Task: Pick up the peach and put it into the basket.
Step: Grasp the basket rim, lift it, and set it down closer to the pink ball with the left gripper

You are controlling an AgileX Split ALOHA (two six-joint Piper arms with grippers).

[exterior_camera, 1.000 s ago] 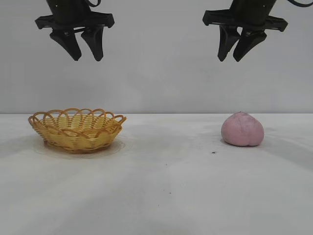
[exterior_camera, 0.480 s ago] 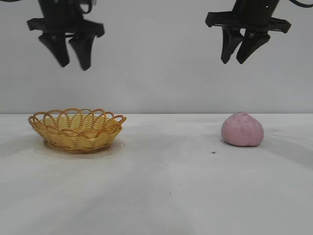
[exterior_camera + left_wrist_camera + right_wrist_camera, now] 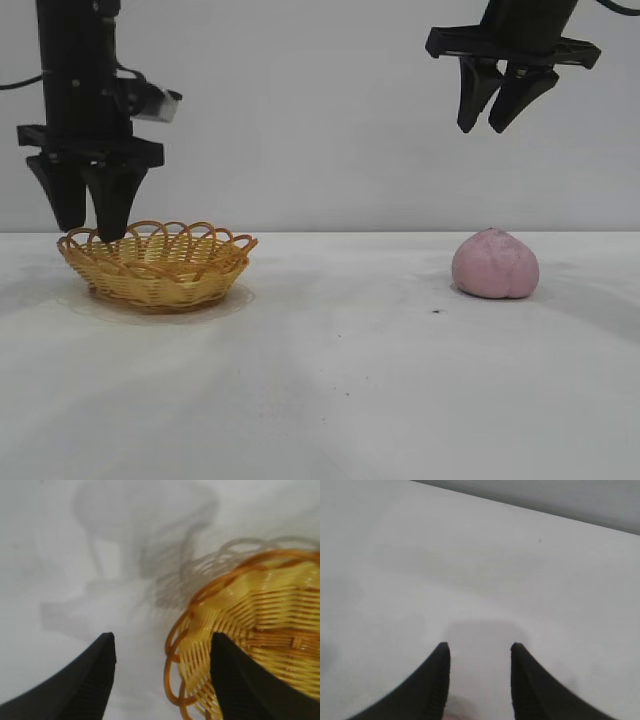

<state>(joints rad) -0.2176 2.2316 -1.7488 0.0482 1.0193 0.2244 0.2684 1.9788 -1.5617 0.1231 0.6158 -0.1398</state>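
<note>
on the white desk (image 3: 330, 380) the peach (image 3: 496, 264) is seen at 6 o'clock under the nearer right pincer (image 3: 492, 128), released; left pincer (image 3: 90, 234), released, is at the basket (image 3: 160, 265) rim.

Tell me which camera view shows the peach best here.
The exterior view: the whole peach sits on the table, apart from the basket and low beneath the right gripper. The left wrist view shows none of it; the right wrist view shows at most a faint sliver.

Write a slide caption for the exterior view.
Left gripper open at the basket rim; right gripper open high above the peach.
</note>
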